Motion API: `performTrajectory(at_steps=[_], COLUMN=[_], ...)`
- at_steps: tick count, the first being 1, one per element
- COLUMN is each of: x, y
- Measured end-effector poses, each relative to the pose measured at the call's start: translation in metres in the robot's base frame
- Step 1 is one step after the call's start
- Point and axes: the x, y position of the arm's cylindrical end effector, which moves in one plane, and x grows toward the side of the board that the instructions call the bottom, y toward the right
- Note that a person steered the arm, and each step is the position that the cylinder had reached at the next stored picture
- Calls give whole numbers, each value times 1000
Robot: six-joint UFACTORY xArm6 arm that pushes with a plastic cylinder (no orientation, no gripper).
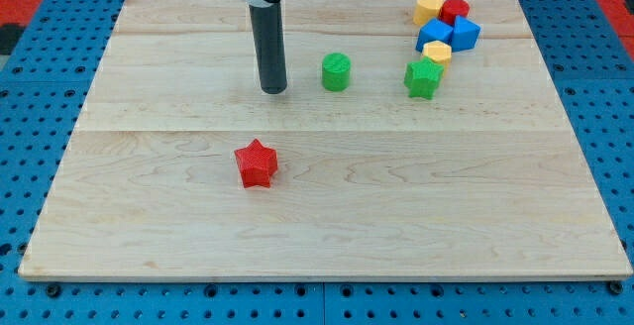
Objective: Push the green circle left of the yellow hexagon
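Note:
The green circle (pixel 336 71) stands on the wooden board (pixel 327 206) a little above centre. The yellow hexagon (pixel 437 52) lies to the view's right of it, touching the green star (pixel 423 79) just below it. My tip (pixel 274 89) rests on the board to the view's left of the green circle, a short gap apart from it. The rod rises straight up from the tip to the view's top.
A cluster at the top right holds a yellow heart-like block (pixel 428 10), a red circle (pixel 455 11) and two blue blocks (pixel 435 36) (pixel 465 34). A red star (pixel 257 163) lies left of centre, below my tip.

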Motion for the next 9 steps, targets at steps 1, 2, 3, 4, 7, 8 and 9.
performTrajectory(at_steps=[1,2,3,4,7,8,9], x=[0,-3,-4,-5,-26,23,65], y=[-4,-5,-7,-10,137,67,-30])
